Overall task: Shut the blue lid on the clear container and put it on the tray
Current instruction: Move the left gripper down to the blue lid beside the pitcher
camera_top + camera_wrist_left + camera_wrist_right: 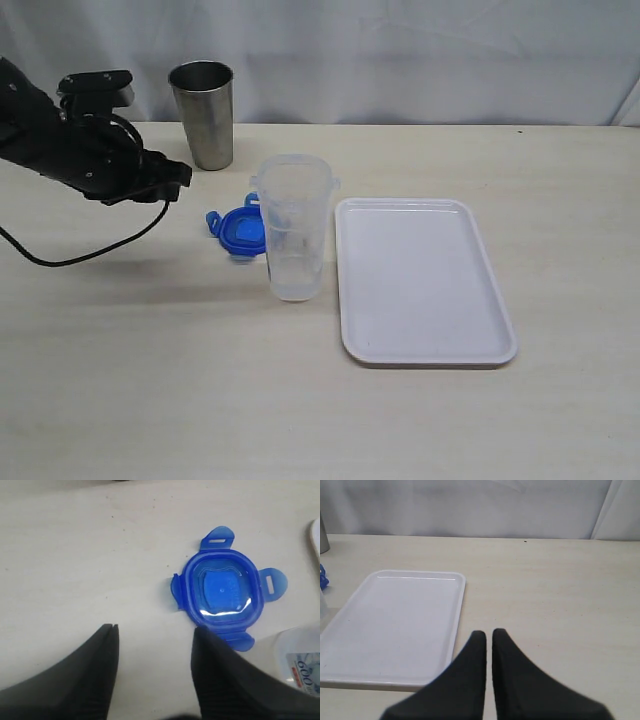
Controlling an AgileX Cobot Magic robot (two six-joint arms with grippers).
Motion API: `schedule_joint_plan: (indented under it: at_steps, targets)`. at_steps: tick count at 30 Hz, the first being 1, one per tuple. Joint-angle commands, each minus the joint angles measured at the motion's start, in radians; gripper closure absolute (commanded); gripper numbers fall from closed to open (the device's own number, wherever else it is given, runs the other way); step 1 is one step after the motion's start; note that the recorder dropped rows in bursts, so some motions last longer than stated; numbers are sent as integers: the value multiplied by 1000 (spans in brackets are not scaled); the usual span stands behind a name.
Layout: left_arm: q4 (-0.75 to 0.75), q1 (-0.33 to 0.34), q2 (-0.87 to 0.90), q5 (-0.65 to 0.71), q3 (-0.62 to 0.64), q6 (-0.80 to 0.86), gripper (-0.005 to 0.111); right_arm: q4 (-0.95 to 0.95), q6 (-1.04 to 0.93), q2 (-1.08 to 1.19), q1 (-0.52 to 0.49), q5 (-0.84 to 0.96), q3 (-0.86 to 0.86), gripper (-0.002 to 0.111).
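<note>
The lid [222, 592] lay flat on the worktop [150, 380], just beside the container [293, 228], with the tray [420, 280] beyond. Your left end effector [155, 630] hung near the lid, jaws parted and empty. Your right end effector [489, 632] was closed on nothing. You were at the lid pickup, I judge. Next you needed to straddle the lid's rim.

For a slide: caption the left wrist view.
Left gripper, jaws apart and empty, above the table near the blue lid lying flat.

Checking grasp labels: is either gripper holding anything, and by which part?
Nothing is held. The left gripper has jaws apart with only table between them, the blue lid lying just beyond. The right gripper is shut and empty.
</note>
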Motion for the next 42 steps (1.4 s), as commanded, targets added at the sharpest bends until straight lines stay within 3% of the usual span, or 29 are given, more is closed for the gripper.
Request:
schedule_joint_plan:
  at_steps: [1, 5, 8, 17, 26, 42]
  targets:
    - [-45, -11, 33, 36, -41, 24, 64, -2, 0, -6, 0, -1, 3, 104]
    - [-45, -11, 102, 178, -129, 24, 64, -2, 0, -6, 0, -1, 3, 104]
    - [-40, -11, 150, 196, -164, 26, 64, -2, 0, -6, 0, -1, 3, 104]
    - [-46, -33, 228, 71, -169, 86, 64, -2, 0, -6, 0, -1, 3, 104]
    - [-77, -99, 280, -78, -169, 101, 64, -2, 0, -6, 0, -1, 3, 104]
    - [-128, -103, 305, -113, -171, 101, 64, -2, 0, -6, 0, -1, 3, 104]
